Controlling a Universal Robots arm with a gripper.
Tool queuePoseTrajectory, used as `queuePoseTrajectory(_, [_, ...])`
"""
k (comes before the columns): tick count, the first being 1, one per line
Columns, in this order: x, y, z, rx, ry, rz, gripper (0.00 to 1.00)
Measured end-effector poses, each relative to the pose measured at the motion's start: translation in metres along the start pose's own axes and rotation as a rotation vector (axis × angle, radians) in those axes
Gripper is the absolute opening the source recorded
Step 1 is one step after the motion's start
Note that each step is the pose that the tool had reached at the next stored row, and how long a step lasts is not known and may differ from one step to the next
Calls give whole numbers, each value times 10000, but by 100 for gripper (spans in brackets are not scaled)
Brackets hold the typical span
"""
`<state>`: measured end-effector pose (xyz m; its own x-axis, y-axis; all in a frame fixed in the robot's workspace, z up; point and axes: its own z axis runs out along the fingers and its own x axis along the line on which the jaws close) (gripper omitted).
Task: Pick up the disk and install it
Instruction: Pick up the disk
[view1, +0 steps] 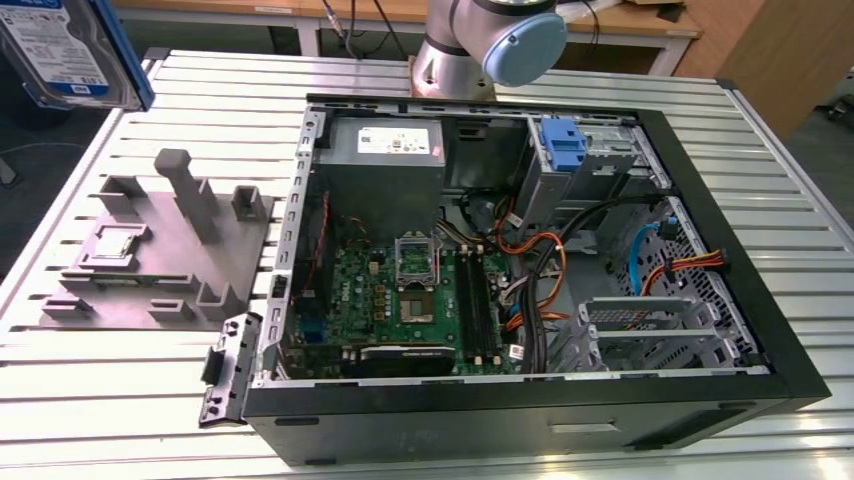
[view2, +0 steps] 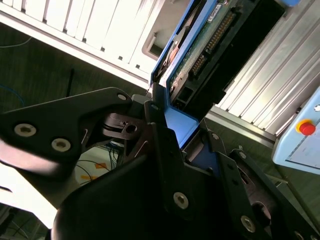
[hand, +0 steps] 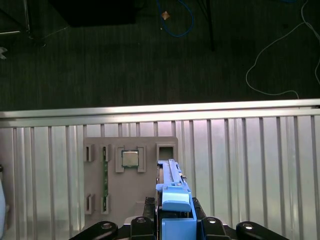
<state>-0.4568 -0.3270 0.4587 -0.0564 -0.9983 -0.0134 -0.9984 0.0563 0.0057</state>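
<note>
The disk (view1: 67, 50), a silver-grey drive with a white-and-blue label in a blue bracket, hangs high above the table's far corner at the exterior view's left. In the first wrist view the disk (hand: 172, 192) stands edge-on over the grey fixture plate (hand: 130, 175), its blue bracket between my black fingers. My gripper (hand: 172, 222) is shut on it. In the second wrist view the disk (view2: 200, 45) shows its green circuit side and connector, with my gripper (view2: 175, 135) clamped on the blue bracket end.
The open computer case (view1: 747, 290) lies on the slatted metal table (view1: 134, 400), with a grey power-supply box (view1: 387, 145) and an upright blue carrier (view1: 566, 150) inside. The grey fixture plate (view1: 160, 250) lies beside the case. The arm's base (view1: 487, 40) stands behind it.
</note>
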Motion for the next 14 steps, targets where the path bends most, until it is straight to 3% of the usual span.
queuePoseTrajectory(14, [-1, -9, -25, 0, 0, 0, 36])
